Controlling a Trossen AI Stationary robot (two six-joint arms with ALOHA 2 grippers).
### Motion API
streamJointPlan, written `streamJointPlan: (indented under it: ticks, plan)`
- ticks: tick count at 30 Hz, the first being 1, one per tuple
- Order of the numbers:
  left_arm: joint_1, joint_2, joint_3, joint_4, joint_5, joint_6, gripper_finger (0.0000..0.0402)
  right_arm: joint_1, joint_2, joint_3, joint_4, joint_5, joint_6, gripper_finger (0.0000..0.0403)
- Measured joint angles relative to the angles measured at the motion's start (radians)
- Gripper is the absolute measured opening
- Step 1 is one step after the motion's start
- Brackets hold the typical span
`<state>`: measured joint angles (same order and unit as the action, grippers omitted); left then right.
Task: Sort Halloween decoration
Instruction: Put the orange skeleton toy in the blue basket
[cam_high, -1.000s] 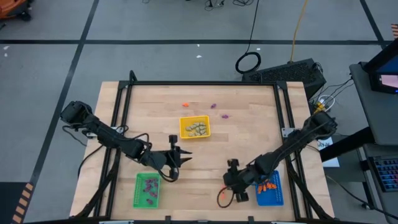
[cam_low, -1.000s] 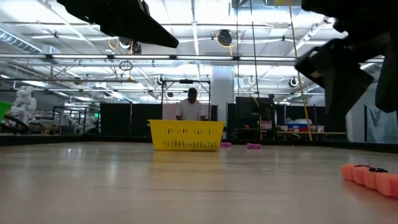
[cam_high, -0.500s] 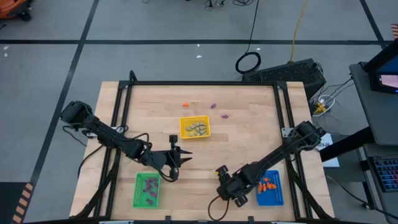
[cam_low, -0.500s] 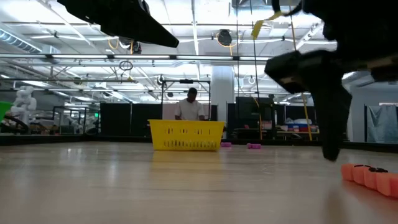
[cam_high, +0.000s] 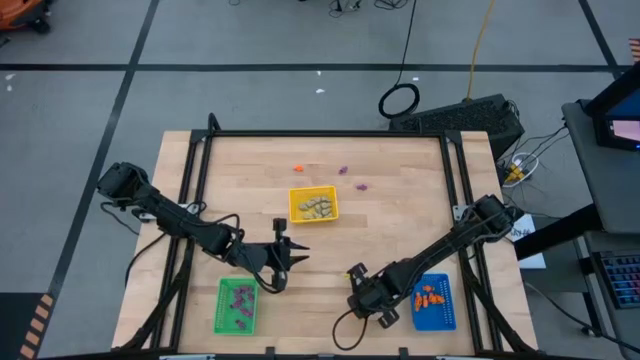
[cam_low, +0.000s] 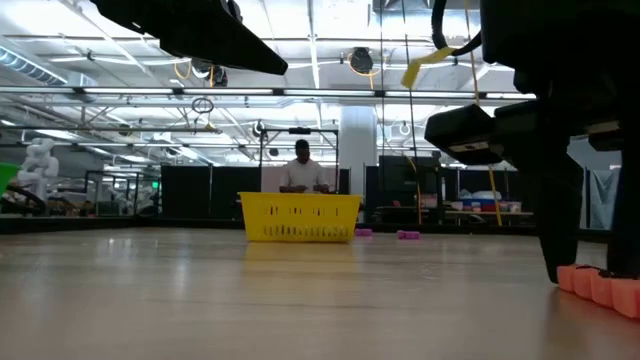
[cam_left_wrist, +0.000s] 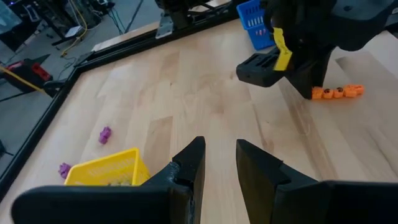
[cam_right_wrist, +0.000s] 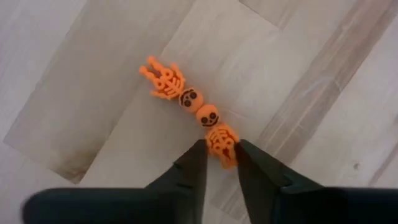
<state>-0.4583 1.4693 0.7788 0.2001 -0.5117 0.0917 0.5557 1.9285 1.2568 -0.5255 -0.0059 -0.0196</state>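
Observation:
Two orange skeleton trinkets lie head to head on the wood near the table's front edge. My right gripper points steeply down over them, closing on the nearer skeleton. The other skeleton lies flat beyond it. In the high view the right gripper hides both. My left gripper hangs above the table at left centre, above the green tray, open with nothing between its fingers. My right gripper is closing on the leg end of the nearer skeleton between its two fingertips. The fingers come from above, slanting down, and lie across the trinket. The skeleton lies flat on the table, its head touching the other skeleton's head.
A yellow tray with beige pieces stands at centre. A green tray with purple pieces is front left, a blue tray with orange pieces front right. One loose orange trinket and two purple trinkets lie behind the yellow tray.
My right gripper has moved down onto the orange skeletons, rolling its wrist as it went; its fingers now reach the tabletop. My left arm has kept still.

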Motion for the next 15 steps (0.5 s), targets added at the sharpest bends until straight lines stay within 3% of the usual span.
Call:
streamJointPlan:
  ticks: [8, 15]
  plan:
    - [0.0, 0.0, 0.0, 0.0, 0.004, 0.0, 0.0088, -0.002, -0.001, 0.0, -0.001, 0.001, 0.038, 0.0008]
    - [0.0, 0.0, 0.0, 0.0, 0.004, -0.003, 0.0088, -0.003, -0.005, 0.026, -0.045, 0.003, 0.086, 0.0007]
